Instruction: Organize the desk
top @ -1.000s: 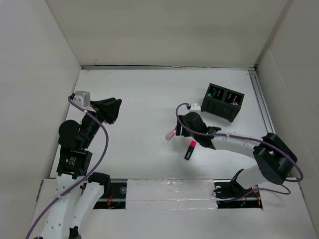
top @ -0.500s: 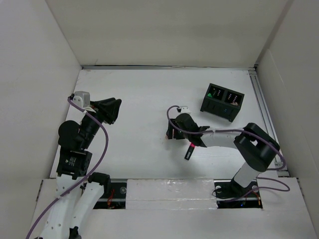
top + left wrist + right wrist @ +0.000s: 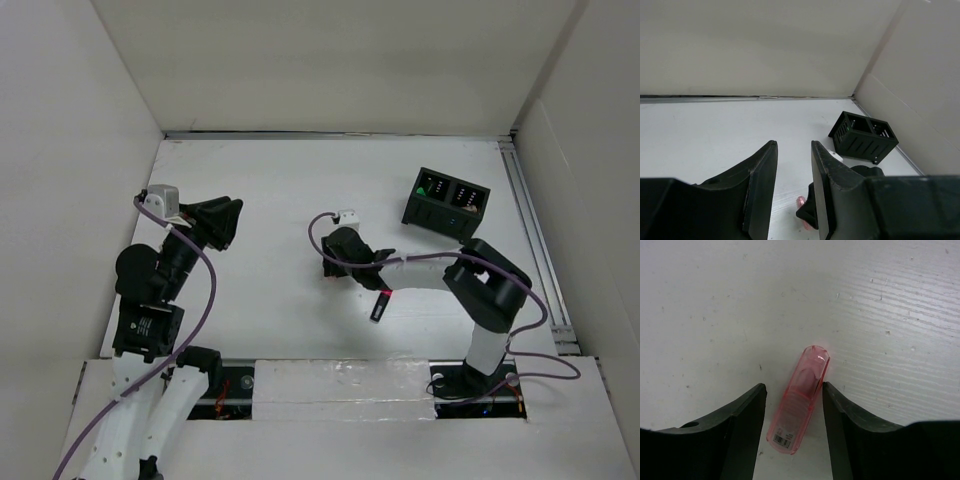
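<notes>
A translucent pink marker (image 3: pixel 799 402) lies flat on the white desk (image 3: pixel 270 180). My right gripper (image 3: pixel 793 386) is down over it, open, one finger on each side. The right finger sits against the marker's rounded tip and the left finger stands a little off it. From above, the right gripper (image 3: pixel 335 262) covers the pink marker. A black marker with a red cap (image 3: pixel 380 303) lies just in front of it, to the right. The left gripper (image 3: pixel 225 222) hovers at the desk's left side, its jaws a narrow gap apart with nothing between them (image 3: pixel 792 145).
A black two-compartment organizer box (image 3: pixel 446 204) stands at the back right and also shows as the organizer box (image 3: pixel 862 137) in the left wrist view. White walls enclose the desk. A metal rail (image 3: pixel 530 230) runs along the right edge.
The right gripper has slid left over the pink marker, which now lies between its fingers, and its jaws have narrowed. The left arm has not moved.
</notes>
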Robot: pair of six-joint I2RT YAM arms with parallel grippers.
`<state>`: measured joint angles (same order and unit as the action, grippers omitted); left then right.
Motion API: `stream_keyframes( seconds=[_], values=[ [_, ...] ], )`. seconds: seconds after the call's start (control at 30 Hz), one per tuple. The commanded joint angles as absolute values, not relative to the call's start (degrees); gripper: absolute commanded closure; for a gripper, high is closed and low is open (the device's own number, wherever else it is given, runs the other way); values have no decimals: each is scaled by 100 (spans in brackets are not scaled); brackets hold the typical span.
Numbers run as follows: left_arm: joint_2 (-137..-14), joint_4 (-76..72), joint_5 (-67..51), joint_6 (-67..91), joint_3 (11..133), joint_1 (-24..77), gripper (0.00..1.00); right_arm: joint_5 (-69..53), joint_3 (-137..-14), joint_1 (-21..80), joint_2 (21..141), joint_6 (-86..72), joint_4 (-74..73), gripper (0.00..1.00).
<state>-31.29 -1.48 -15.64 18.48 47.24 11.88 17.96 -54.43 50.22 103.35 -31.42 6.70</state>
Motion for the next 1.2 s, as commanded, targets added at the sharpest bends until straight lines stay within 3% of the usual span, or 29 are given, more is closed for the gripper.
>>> stream_keyframes(
  seconds=[0.0, 0.07, 0.33, 0.7, 0.87, 1.17],
  values=[
    [-3050, -431, -1573, 1802, 4667, 1195, 71, 2171, -5695, 5185, 10555, -2874, 142, 46],
    [-3032, -466, -1617, 1810, 4667, 1195, 71, 2337, -5800, 5238, 10617, -2804, 44, 51],
    [-3050, -457, -1582, 1819, 4667, 1195, 71, 2513, -6012, 5291, 10793, -2602, -360, 56],
    [-3050, -483, -1670, 1846, 4658, 1195, 71, 2549, -6021, 5239, 10593, -2487, -352, 88],
    [-3067, -518, -1740, 1863, 4649, 1195, 71, 2295, -5713, 4774, 9520, -2532, 139, 88],
    [-3173, -527, -1828, 1916, 4641, 1195, 71, 2364, -5801, 2683, 8001, -2452, 491, 86]
  ],
)
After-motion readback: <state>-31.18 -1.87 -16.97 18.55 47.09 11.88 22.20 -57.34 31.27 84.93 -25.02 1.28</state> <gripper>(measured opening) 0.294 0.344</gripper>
